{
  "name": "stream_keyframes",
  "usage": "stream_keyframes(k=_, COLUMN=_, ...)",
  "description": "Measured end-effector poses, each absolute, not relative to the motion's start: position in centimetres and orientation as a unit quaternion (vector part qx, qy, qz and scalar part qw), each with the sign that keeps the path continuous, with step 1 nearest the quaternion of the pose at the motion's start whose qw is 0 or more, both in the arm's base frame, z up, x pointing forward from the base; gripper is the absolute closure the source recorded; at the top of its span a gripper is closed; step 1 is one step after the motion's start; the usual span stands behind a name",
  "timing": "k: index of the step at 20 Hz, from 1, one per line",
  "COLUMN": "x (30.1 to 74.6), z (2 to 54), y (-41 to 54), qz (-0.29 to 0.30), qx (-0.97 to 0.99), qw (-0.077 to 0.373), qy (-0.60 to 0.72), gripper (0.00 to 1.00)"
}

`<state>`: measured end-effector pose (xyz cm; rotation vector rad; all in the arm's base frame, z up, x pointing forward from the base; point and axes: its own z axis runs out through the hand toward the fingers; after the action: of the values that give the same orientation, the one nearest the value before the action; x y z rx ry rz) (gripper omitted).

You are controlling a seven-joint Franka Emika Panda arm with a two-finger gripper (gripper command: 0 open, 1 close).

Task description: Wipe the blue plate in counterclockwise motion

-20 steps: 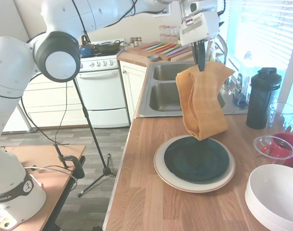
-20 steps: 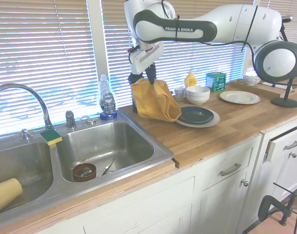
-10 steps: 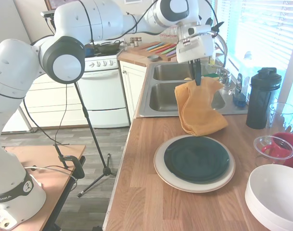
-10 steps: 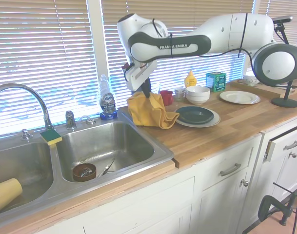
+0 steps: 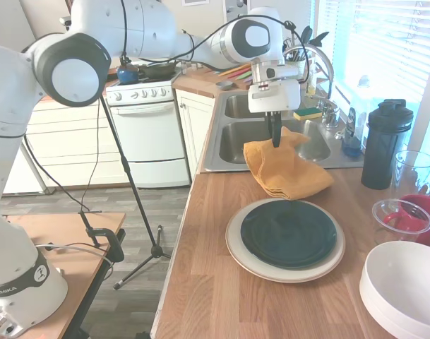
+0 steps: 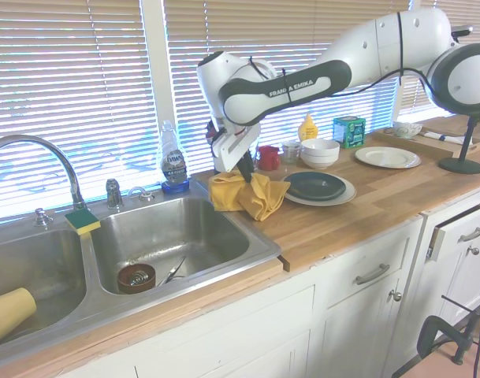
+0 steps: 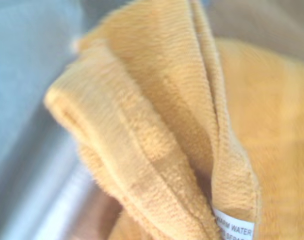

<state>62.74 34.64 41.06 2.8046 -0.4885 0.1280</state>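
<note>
While the gripper (image 5: pixel 275 139) pinches the top fold of the orange towel (image 5: pixel 285 171), fingers closed on the cloth, we see the towel's bulk slumped on the table at the sink's (image 5: pixel 251 141) side rim. We see the blue plate (image 5: pixel 289 233) on the larger beige plate (image 5: pixel 236 247), just beside the towel toward the table's front edge, not touched by it. We read "FRANKA EMIKA" on the arm (image 6: pixel 291 83) in the second exterior view. We read "DAWN" only roughly on the dish soap bottle (image 6: pixel 173 163) behind the sink. In the wrist view we see a white care tag (image 7: pixel 233 229) on the towel reading "WARM WATER"; the rest is cut off. White bowl (image 5: pixel 404 282) at the table's near right corner.
</note>
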Motion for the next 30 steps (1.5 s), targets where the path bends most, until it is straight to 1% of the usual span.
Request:
stream_keyframes(k=5, x=64.7, z=37.8, y=31.1, qz=-0.009, qx=0.976, qw=0.132, qy=-0.173, gripper=1.0)
stream_keyframes(k=12, x=68.0, z=34.9, y=27.8, qz=-0.055, qx=0.972, qw=0.117, qy=-0.194, gripper=1.0)
stream_keyframes(k=17, x=69.9, z=33.7, y=26.4, qz=-0.072, qx=0.969, qw=0.113, qy=-0.208, gripper=1.0)
stream_keyframes(k=21, x=70.7, z=33.3, y=26.1, qz=-0.074, qx=0.968, qw=0.113, qy=-0.212, gripper=1.0)
stream_keyframes(k=22, x=70.8, z=33.2, y=26.1, qz=-0.073, qx=0.968, qw=0.112, qy=-0.211, gripper=0.0)
stream_keyframes(k=30, x=71.3, z=33.4, y=26.4, qz=-0.054, qx=0.971, qw=0.104, qy=-0.21, gripper=0.0)
